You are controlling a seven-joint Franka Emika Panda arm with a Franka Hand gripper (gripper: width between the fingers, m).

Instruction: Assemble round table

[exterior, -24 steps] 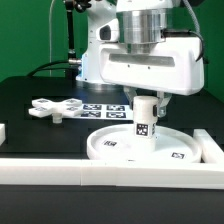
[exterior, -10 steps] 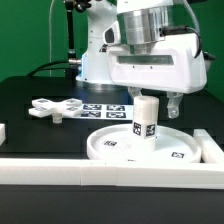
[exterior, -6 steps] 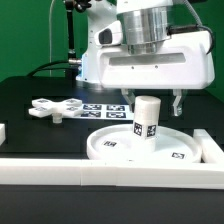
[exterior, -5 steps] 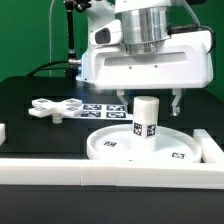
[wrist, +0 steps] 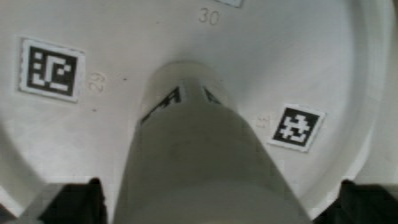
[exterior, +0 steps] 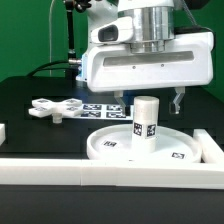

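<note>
Exterior view: leg point(exterior: 147, 120) upright on disc point(exterior: 100, 152), gripper point(exterior: 149, 100) spread wide above

The short, thick leg stands at the middle of the rimmed round disc. The gripper's fingers point(exterior: 178, 100) flank the leg's top, set well apart and clear of it (nothing is held). The cross-shaped piece point(exterior: 55, 108) lies flat towards the exterior view's left, near the marker board point(exterior: 100, 108).

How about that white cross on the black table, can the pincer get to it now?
Probably yes. The pincer hangs open over the standing leg, holding nothing, and the cross lies flat in the open toward the exterior view's left with nothing on top of it.
</note>
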